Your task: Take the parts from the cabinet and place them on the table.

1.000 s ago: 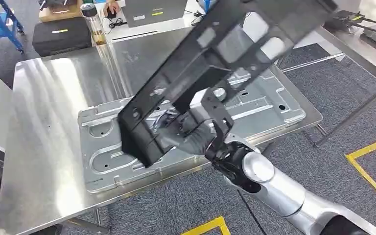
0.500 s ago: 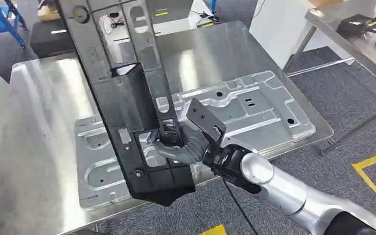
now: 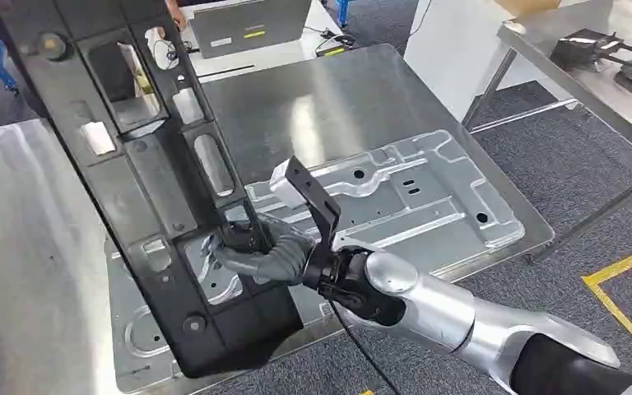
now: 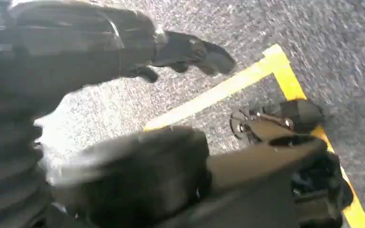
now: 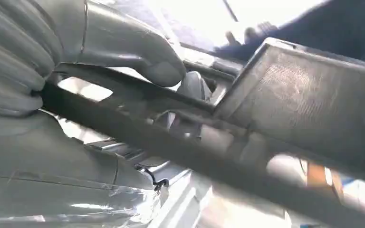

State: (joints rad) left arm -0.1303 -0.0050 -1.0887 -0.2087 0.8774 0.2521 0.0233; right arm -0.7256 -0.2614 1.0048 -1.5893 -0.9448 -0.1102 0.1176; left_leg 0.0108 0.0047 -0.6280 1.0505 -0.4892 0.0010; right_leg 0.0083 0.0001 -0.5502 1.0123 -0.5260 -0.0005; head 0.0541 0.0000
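The right hand (image 3: 267,257) grips a long black plastic panel (image 3: 144,177) by a rib near its lower end; in the right wrist view the thumb (image 5: 138,52) presses over a black bar of that panel (image 5: 285,142). The panel hangs tilted over a pressed grey metal plate (image 3: 411,197) that lies flat on the steel table (image 3: 354,90). Whether the panel's lower corner touches the plate cannot be told. The left hand (image 4: 123,118) hangs over grey carpet (image 4: 313,33) crossed by yellow floor tape (image 4: 237,83); its fingers are apart and hold nothing.

Beyond the table stand another steel bench (image 3: 576,74) and a grey box with a yellow label (image 3: 251,25), its writing too small to read.

Compared with half a second ago, the panel has swung further left and its top now reaches the picture's upper left corner.
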